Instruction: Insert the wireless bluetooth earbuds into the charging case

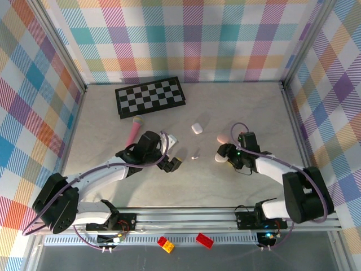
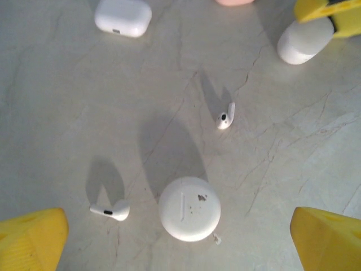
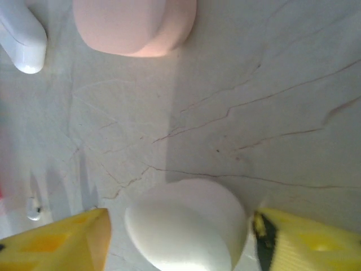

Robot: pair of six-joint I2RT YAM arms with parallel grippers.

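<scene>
A tiny glossy white plastic earbud (image 2: pixel 225 117) lies on its side; a second white earbud (image 2: pixel 111 211) (stem pointing left) lies near the round white plastic case (image 2: pixel 189 209).

No legible text, brand, number or sign on anything. The white case (image 2: pixel 189 209) lid carries a faint line and a few specks, not readable as characters. The checkerboard (image 1: pixel 150 96) has plain black-and-white squares, unlabelled.
</scene>
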